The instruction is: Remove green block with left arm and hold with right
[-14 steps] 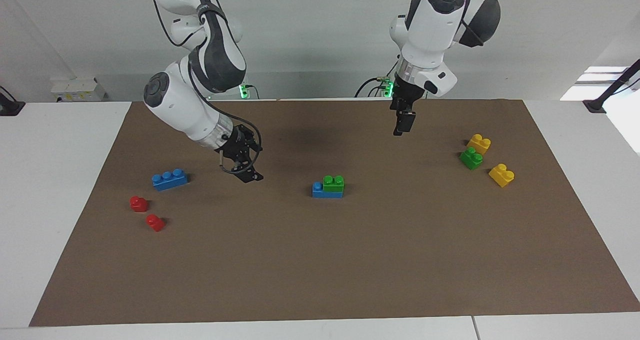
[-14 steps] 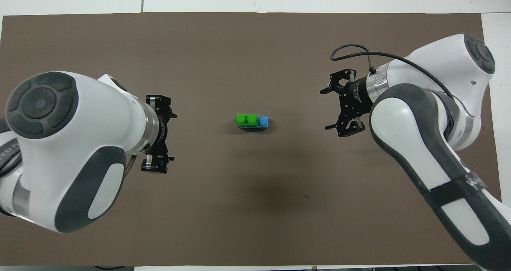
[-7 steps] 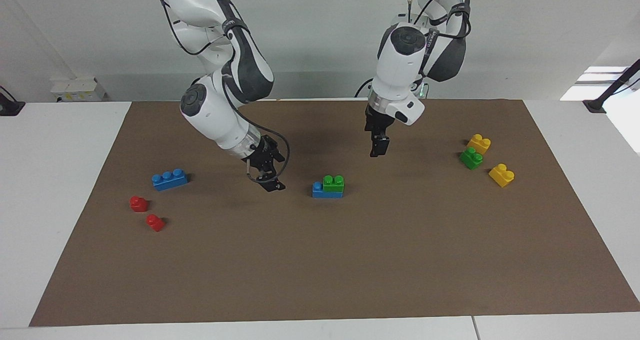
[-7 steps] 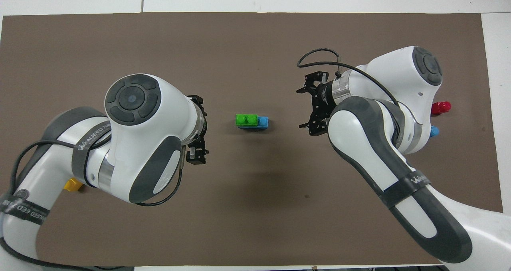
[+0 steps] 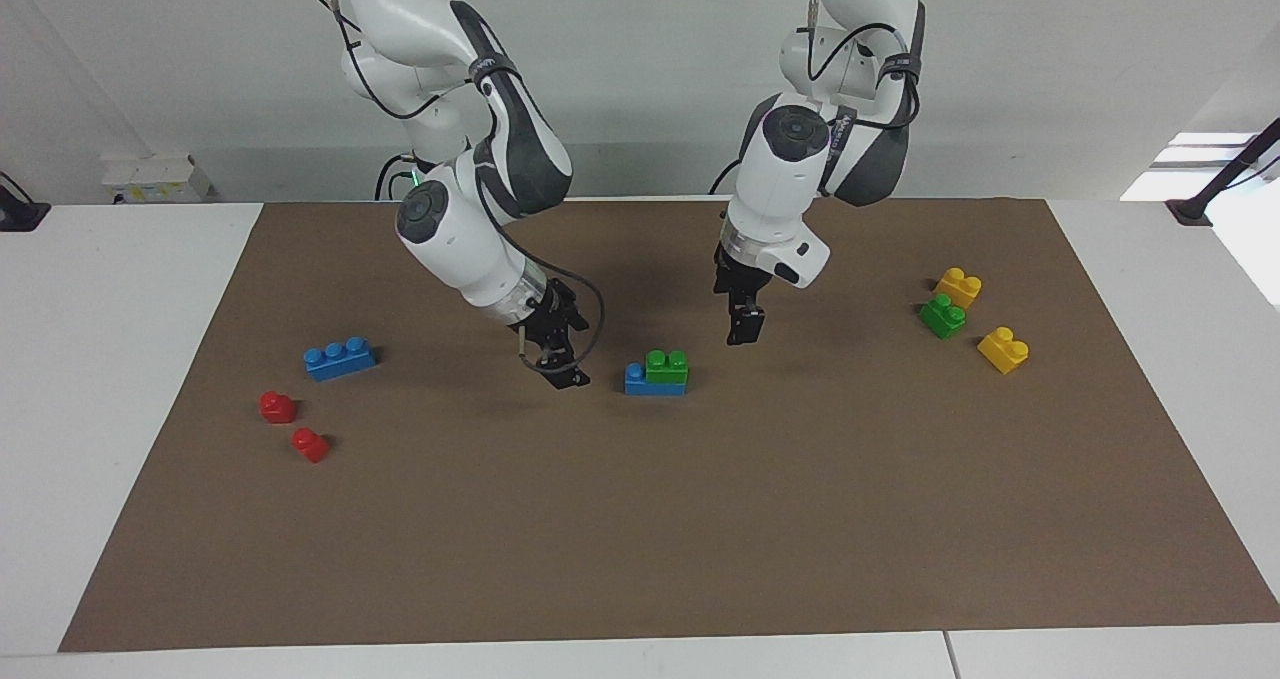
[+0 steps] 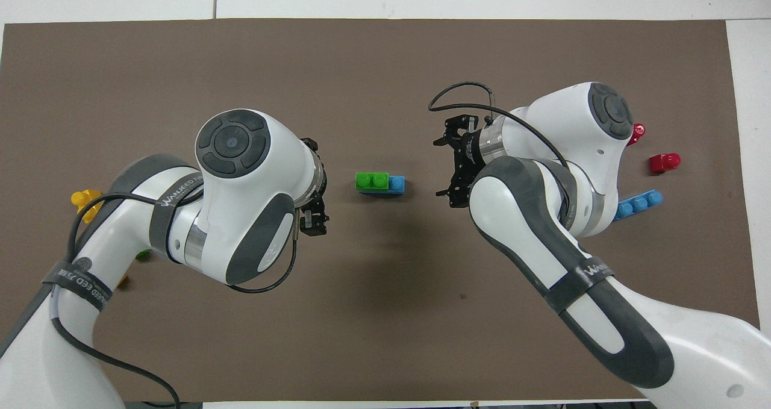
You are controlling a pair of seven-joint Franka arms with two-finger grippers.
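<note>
A green block [image 5: 667, 364] [image 6: 371, 181] with two studs is stacked on a blue brick [image 5: 650, 381] [image 6: 396, 184] in the middle of the brown mat. My left gripper [image 5: 738, 329] [image 6: 319, 183] hangs open over the mat, just off the stack's end toward the left arm, and touches nothing. My right gripper [image 5: 565, 371] [image 6: 444, 165] is tilted and low over the mat off the stack's other end, open and empty. Neither gripper touches the stack.
A loose blue three-stud brick [image 5: 340, 357] and two red pieces [image 5: 277, 406] lie toward the right arm's end. Two yellow bricks [image 5: 958, 286] [image 5: 1003, 349] and another green brick [image 5: 942, 316] lie toward the left arm's end.
Both arms have swung in toward the stacked bricks from either end, and both grippers have come lower. Both have stayed open. The bricks have not moved.
</note>
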